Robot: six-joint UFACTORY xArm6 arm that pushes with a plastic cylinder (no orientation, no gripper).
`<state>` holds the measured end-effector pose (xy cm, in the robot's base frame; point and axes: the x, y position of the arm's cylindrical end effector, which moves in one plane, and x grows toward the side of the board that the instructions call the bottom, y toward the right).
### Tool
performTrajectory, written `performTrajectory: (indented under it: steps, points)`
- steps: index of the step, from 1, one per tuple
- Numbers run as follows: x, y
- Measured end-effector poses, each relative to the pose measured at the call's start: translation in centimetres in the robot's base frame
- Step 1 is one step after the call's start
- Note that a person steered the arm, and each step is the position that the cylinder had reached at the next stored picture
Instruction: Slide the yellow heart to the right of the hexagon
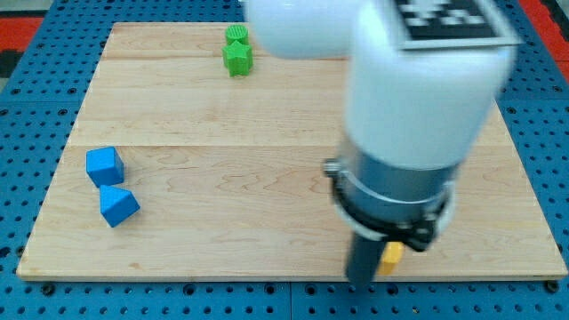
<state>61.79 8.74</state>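
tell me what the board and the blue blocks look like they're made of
The board looks like pale wood with a smooth matt finish: faint grain and plank seams run across it. The two blue blocks look like painted wood or plastic, evenly coloured with a slight sheen; which one is unclear. My tip stands far to their right.

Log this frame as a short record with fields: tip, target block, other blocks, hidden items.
tip: my tip near the board's bottom edge
target block: yellow block, only partly showing, just right of the rod, shape unclear
green blocks: green pair touching, top of view
blue blocks: blue pair at view's left
hexagon: not visible, possibly behind the arm
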Motion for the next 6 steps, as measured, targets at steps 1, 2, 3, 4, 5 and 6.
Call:
performTrajectory:
  steps: [1, 2, 3, 4, 5, 6]
  points:
    - [-2.8, 0.5]
    - [-3.3, 1.7]
    - [-2.9, -1.7]
    - [0.0, 1.6]
    - [-0.5, 4.5]
    - [-3.0, 5.9]
